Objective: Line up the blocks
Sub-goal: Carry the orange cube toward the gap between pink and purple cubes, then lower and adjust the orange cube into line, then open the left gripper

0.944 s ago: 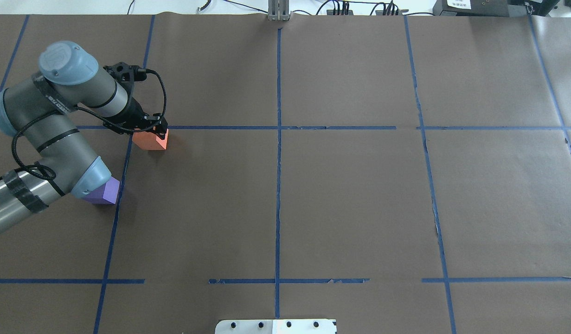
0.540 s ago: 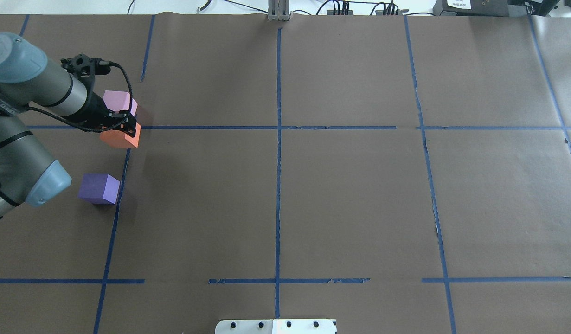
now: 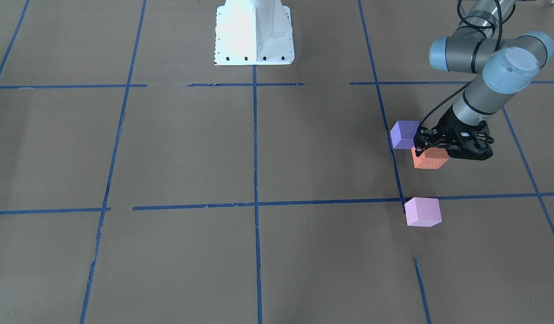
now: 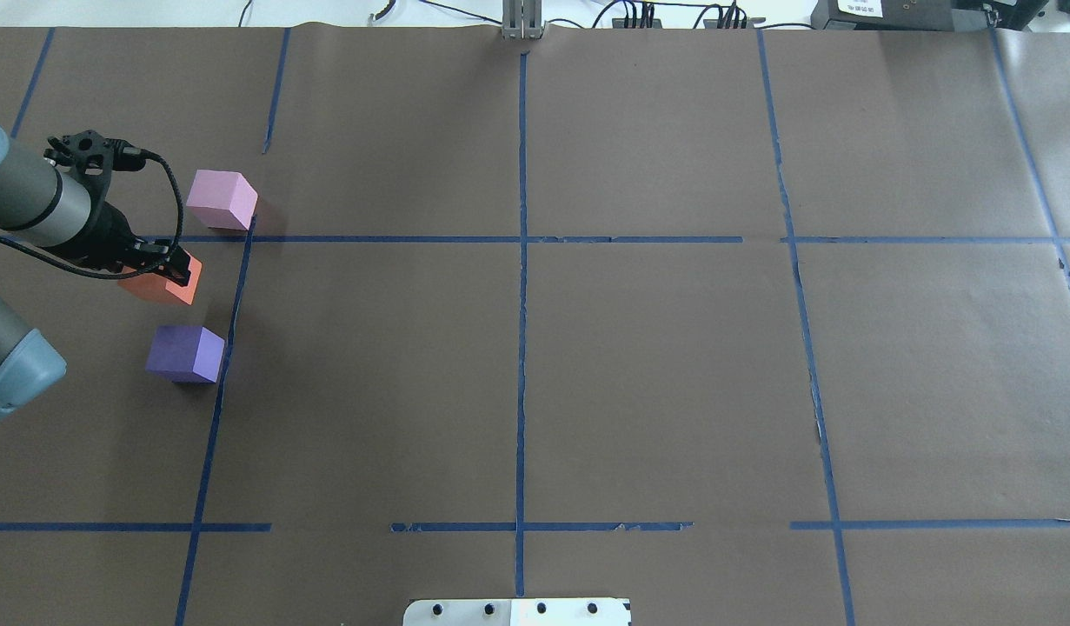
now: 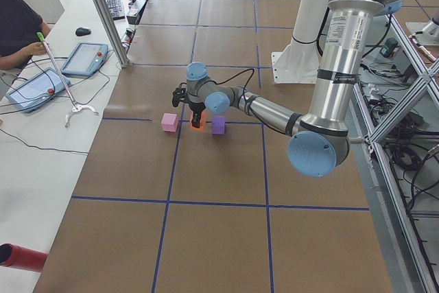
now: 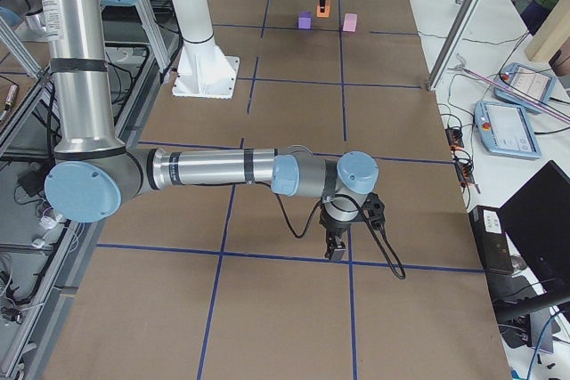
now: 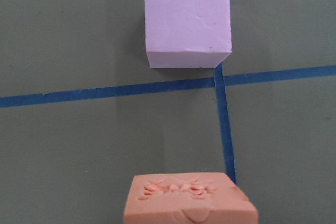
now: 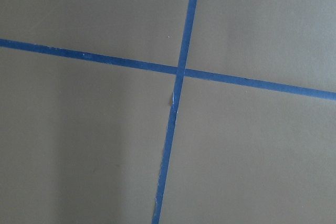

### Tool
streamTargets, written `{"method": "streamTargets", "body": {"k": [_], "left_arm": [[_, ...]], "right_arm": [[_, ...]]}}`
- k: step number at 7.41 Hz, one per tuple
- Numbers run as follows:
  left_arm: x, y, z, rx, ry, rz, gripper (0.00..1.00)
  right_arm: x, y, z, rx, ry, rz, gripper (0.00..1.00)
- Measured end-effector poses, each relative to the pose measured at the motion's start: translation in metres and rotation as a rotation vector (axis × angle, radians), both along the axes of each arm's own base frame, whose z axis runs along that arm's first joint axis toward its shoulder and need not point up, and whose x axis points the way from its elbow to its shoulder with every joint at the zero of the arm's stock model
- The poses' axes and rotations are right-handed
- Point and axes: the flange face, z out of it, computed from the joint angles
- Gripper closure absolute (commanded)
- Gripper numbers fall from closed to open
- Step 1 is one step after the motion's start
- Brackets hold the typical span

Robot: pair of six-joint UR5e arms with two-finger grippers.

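Left gripper (image 4: 164,268) is clamped on the orange block (image 4: 159,287), in the gap between the pink block (image 4: 222,200) and the purple block (image 4: 185,352). Best play: square it with both neighbours, lower straight, then release. The purple block sits close, crowding the fingers. Blue tape (image 4: 239,278) runs alongside. Right gripper (image 6: 337,248) is well apart; open or closed, I cannot tell.

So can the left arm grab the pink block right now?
Probably not yet: the left gripper is shut on the orange block. The pink block itself stands clear nearby, with nothing on or against it.
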Motion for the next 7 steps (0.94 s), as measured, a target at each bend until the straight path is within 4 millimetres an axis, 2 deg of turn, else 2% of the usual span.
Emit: {"method": "streamTargets", "body": {"k": [3, 7], "left_arm": [[0.014, -0.023, -0.004, 0.003, 0.000, 0.003, 0.52], [0.024, -0.030, 0.008, -0.016, -0.010, 0.010, 0.52]], "right_arm": [[0.000, 0.000, 0.000, 0.000, 0.000, 0.000, 0.00], [0.000, 0.000, 0.000, 0.000, 0.000, 0.000, 0.00]]}}
